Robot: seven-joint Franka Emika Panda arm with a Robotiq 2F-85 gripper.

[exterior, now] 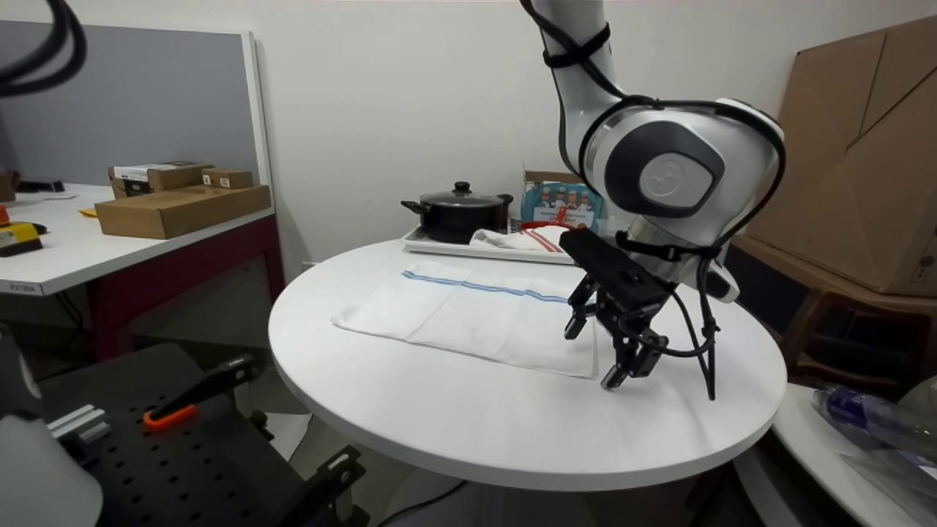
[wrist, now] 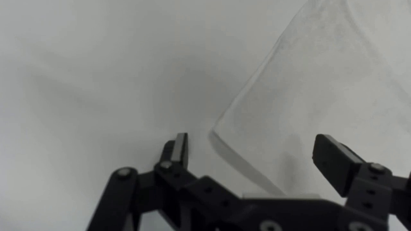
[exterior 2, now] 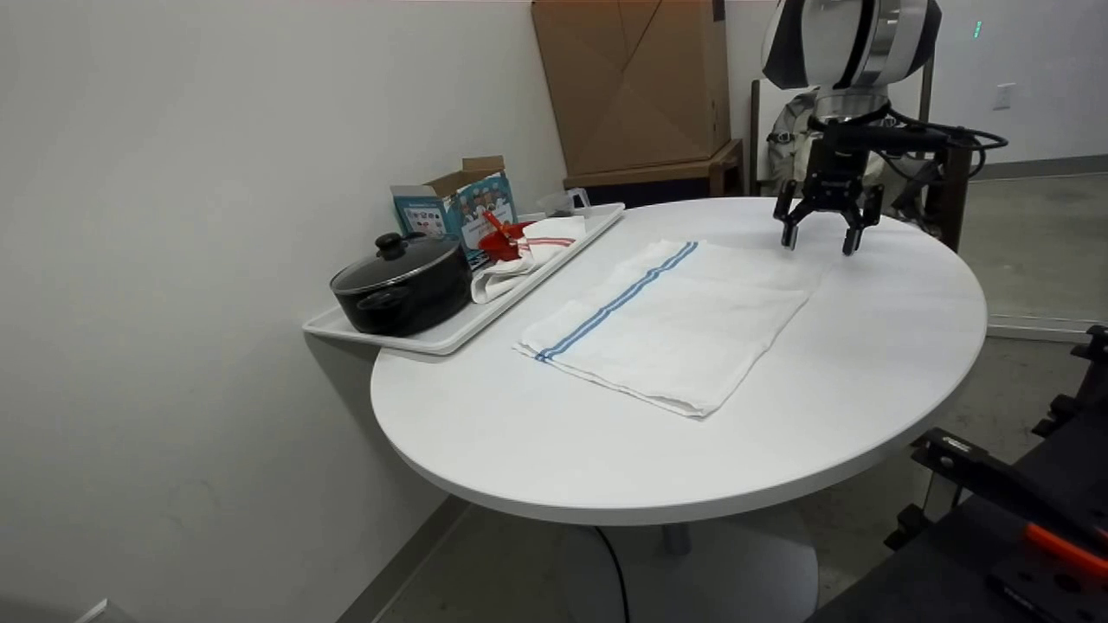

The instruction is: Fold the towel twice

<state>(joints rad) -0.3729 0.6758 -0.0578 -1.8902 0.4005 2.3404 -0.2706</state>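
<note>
The claw [wrist: 253, 147] points down at one corner of the white towel [wrist: 305, 89], its two fingers spread wide apart. In the wrist view that corner lies in the gap between them: one finger [wrist: 181, 146] stands over the round white worktop [wrist: 80, 106] just outside the towel's edge, and the other [wrist: 334, 163] shows against the towel itself. Whether the tips touch anything cannot be told. The towel lies flat, stretching away from the claw, with a double blue stripe [exterior 2: 619, 298] along one side and layered edges showing, in an exterior view, at the end farther from the claw. Past the towel's striped side, well apart from the claw, a white tray [exterior 2: 463, 329] runs alongside in both exterior views. On it, a lidded black pot [exterior 2: 402, 290] stands toward the towel's far end, and a red-striped cloth [exterior 2: 506, 277] lies nearer the towel's claw end; farther from the towel are a partly hidden red item [exterior 2: 502, 244] and an open-topped blue box [exterior 2: 472, 206]. Beyond the towel's claw end rises a large cardboard box [exterior 2: 645, 95]. Past the opposite end of the towel, in an exterior view, smaller cardboard cartons [exterior: 187, 208] sit on a side table [exterior: 66, 252].
</note>
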